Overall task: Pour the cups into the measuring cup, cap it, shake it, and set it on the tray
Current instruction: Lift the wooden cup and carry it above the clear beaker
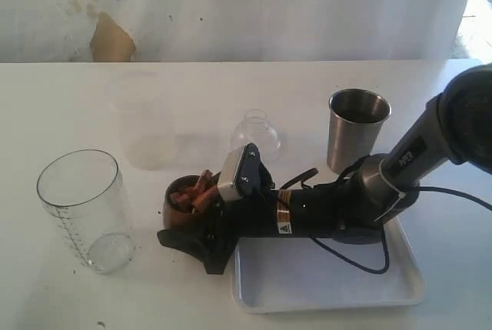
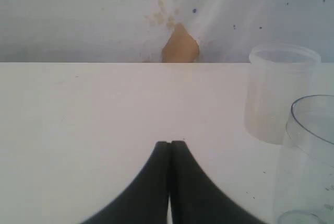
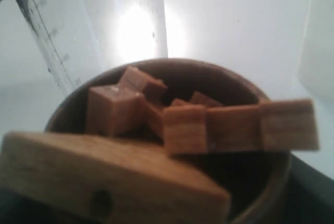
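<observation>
**A:** Just off the tray's (image 1: pixel 330 282) left corner, as the exterior view shows it, is the wooden cup (image 1: pixel 174 208), heaped with brown wooden blocks (image 1: pixel 196 190). Has anything been poured?

**B:** I'd judge not. The measuring cup (image 1: pixel 81 211), further out from the tray on that same side, stands upright and looks empty. Only its clear base shows through the wall.

**A:** So where does that put us?

**B:** At the first pour, by my reading. Both pours, the capping, the shaking and the setting down are all left. The tray carries none of the vessels, and the right arm reaches across it.

**A:** And the right gripper (image 1: pixel 184 226)?

**B:** Its jaws stand either side of the wooden cup, the near one close against the wall. They're clamped. The cup is being lifted off the table (image 1: pixel 46 115).

**A:** The left gripper (image 2: pixel 170 148)?

**B:** Closed on nothing, fingers pressed together over bare tabletop.

**A:** The other pieces?

**B:** The steel tumbler (image 1: pixel 357 130) stands upright just beyond the tray's far edge, too dark inside to tell its contents. The clear dome lid (image 1: pixel 256 136) sits beyond the tray's far left corner, well apart from the measuring cup.

**A:** How does the measuring cup look?

**B:** Tall, clear and wide-mouthed, with a dark graduation scale down its side.
</observation>
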`<move>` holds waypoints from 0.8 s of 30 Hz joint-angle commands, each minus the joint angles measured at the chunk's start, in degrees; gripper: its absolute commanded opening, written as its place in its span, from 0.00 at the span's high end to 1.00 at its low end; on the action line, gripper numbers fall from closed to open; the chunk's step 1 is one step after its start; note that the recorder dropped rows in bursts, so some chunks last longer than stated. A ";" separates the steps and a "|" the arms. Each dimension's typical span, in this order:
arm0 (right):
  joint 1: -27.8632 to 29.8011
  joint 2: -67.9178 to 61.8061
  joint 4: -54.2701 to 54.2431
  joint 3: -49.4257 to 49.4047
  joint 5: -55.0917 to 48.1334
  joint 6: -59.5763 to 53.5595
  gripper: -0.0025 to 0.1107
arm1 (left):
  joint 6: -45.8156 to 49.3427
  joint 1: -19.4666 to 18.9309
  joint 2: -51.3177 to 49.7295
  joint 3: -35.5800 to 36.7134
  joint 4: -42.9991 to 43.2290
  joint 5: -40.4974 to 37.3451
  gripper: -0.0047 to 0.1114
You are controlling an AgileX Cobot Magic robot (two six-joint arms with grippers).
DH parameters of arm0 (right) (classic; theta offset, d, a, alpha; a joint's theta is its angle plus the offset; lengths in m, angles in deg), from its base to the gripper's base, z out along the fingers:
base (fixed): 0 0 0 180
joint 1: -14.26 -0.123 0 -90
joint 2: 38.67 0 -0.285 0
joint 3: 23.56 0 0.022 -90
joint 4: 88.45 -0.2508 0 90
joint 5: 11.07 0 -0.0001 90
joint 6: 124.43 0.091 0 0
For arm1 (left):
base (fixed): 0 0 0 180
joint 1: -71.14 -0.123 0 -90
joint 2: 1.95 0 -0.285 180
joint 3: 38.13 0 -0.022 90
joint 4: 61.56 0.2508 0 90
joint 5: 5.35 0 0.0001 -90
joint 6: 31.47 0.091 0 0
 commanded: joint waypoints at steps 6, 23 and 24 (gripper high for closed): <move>-0.03 10.81 -0.22 -0.03 -9.25 6.51 0.98 | -0.12 0.08 0.25 0.25 0.03 0.10 0.96; -6.25 19.73 -0.08 12.53 -27.97 13.99 0.98 | -0.12 0.08 0.25 0.25 0.03 0.10 0.96; -6.42 19.59 -0.08 13.69 -30.20 13.99 0.98 | -0.12 0.08 0.25 0.25 0.03 0.10 0.96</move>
